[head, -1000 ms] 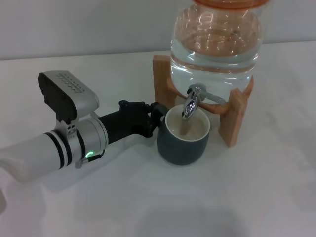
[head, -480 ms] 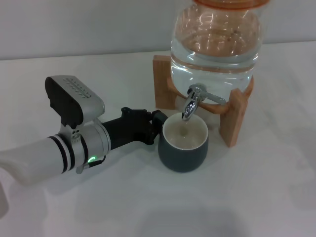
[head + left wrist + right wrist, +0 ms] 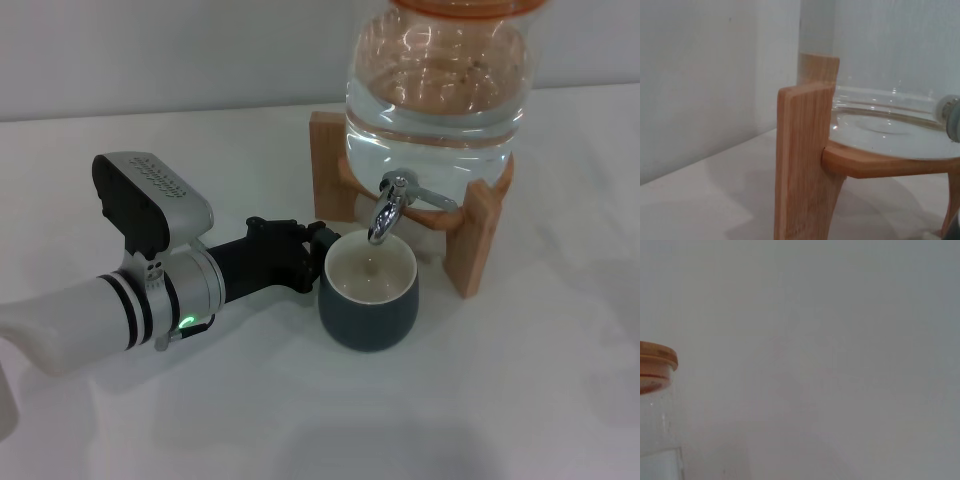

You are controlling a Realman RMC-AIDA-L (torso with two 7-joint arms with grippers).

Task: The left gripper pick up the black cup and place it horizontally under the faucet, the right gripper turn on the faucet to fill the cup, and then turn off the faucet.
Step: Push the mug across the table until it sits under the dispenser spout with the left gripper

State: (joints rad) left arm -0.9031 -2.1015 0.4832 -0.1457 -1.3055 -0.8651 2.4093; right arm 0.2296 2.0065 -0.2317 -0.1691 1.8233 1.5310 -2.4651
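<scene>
The black cup [image 3: 367,310] stands upright on the white table with its cream inside showing, right under the spout of the chrome faucet [image 3: 386,215]. The spout hangs just over the cup's far rim. No stream of water shows. My left gripper [image 3: 316,240] reaches in from the left and is closed on the cup's left side, where the handle is hidden behind its black fingers. My right gripper is not in view. Its wrist view shows only the jar's lid [image 3: 655,360] and a blank wall.
The clear water jar [image 3: 435,90] sits in a wooden stand [image 3: 476,240] behind the cup. The left wrist view shows the stand's upright [image 3: 800,165] close by. The white table [image 3: 520,400] extends in front and to the right.
The left arm moved down, and the cup settled slightly lower and to the left, so the spout now sits over its far rim instead of inside it.
</scene>
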